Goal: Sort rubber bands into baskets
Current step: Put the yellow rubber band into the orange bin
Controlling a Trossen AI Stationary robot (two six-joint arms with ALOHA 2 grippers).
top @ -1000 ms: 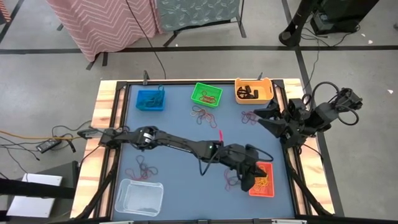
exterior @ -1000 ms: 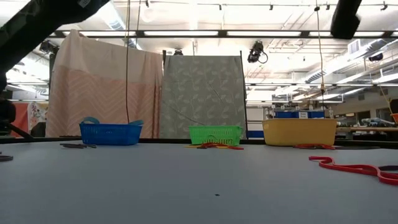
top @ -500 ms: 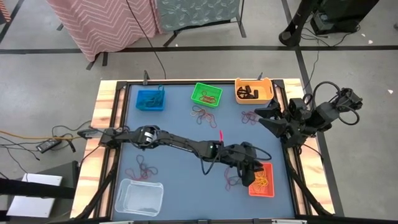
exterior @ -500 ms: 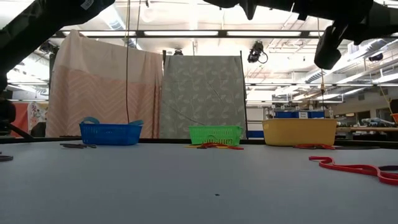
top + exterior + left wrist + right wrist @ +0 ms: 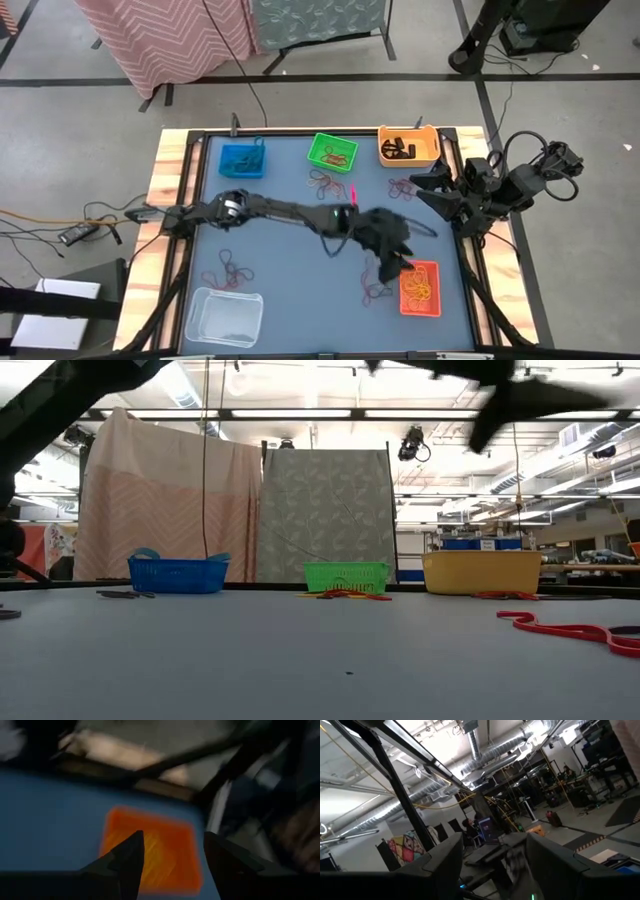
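Note:
My left gripper [image 5: 396, 264] stands open just off the far left corner of the red-orange basket [image 5: 421, 288], with nothing between its fingers [image 5: 131, 855]; the basket [image 5: 150, 851] shows beyond them. Orange rubber bands [image 5: 420, 290] lie in that basket. Loose rubber bands lie on the blue mat beside it [image 5: 375, 293], at the near left [image 5: 230, 270] and in front of the green basket [image 5: 326, 183]. My right gripper [image 5: 432, 192] waits open at the table's right edge, raised.
At the far edge stand a blue basket [image 5: 242, 160], a green basket [image 5: 332, 151] and a yellow-orange basket [image 5: 408, 146] with dark bands in it. A clear white basket [image 5: 224, 315] sits at the near left. A red band [image 5: 560, 628] lies on the mat.
My left gripper has drawn back from over the red-orange basket, going toward the table's far edge and a little to the left. The basket has stayed where it was.

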